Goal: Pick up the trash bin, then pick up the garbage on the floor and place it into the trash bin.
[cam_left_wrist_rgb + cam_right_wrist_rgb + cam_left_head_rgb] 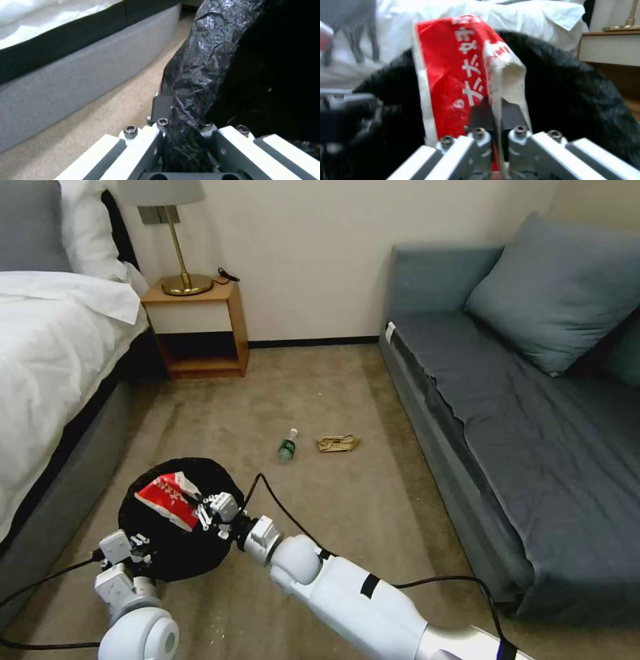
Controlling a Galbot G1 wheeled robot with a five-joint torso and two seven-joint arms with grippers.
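A: Bin [175,553] is standing on the floor beside the bed [47,353]; my left gripper [137,545] is clamping its bagged rim.

B: And the right gripper [208,511]?

A: I am pinching the red wrapper [170,499] over the bin mouth, just starting to release.

B: What is remaining?

A: Bottle [288,445] and paper bag [339,443] are lying on the carpet [347,500] ahead, near the sofa [520,433]. I am judging us about halfway.
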